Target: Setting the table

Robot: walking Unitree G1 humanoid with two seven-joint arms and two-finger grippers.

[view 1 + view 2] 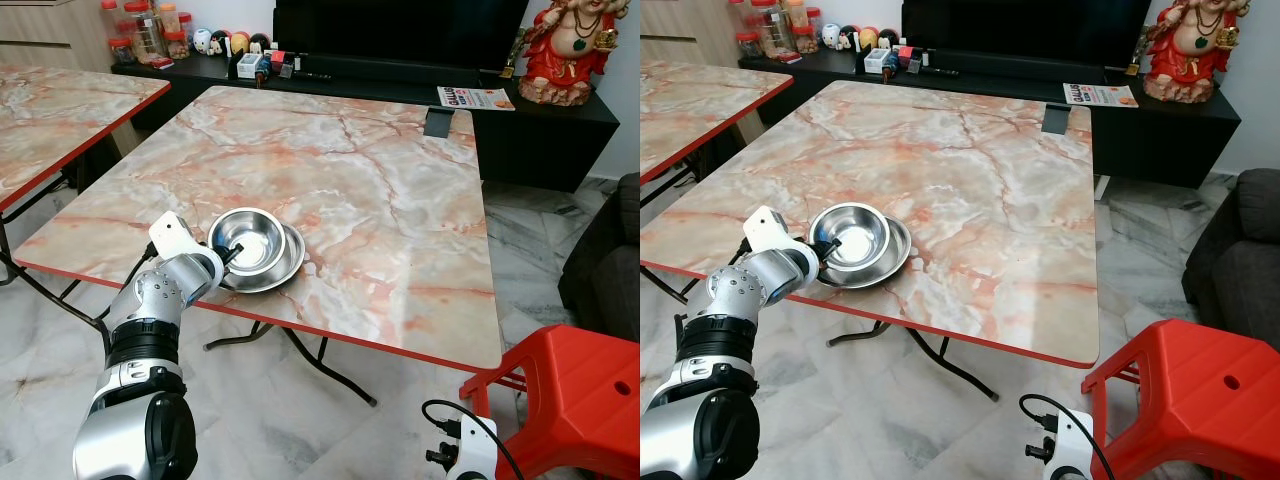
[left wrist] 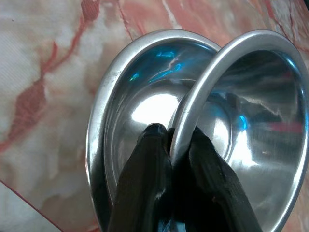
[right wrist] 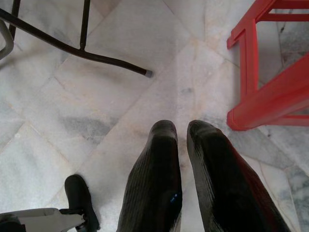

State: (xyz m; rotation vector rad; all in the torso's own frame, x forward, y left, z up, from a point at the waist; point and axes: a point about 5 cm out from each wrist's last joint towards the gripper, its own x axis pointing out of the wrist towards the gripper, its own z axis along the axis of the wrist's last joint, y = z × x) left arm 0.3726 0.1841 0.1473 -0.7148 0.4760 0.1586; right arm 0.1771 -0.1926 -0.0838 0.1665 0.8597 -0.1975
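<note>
Two steel bowls sit near the front left edge of the marble table (image 1: 380, 190). The upper bowl (image 1: 248, 240) rests tilted inside the wider lower bowl (image 1: 292, 262). My left gripper (image 1: 229, 257) reaches in from the table's front edge and is shut on the near rim of the upper bowl (image 2: 256, 125). In the left wrist view its two black fingers (image 2: 145, 164) pinch that rim, with the lower bowl (image 2: 120, 96) beneath. My right gripper (image 3: 182, 130) hangs low over the floor tiles with its fingers together, holding nothing.
A red plastic stool (image 1: 580, 400) stands at the front right, beside the table's corner. A second marble table (image 1: 50, 110) is on the left. Behind are a black console (image 1: 520, 125) with jars (image 1: 150, 30) and a red figurine (image 1: 565, 50). A dark sofa (image 1: 610, 250) is on the right.
</note>
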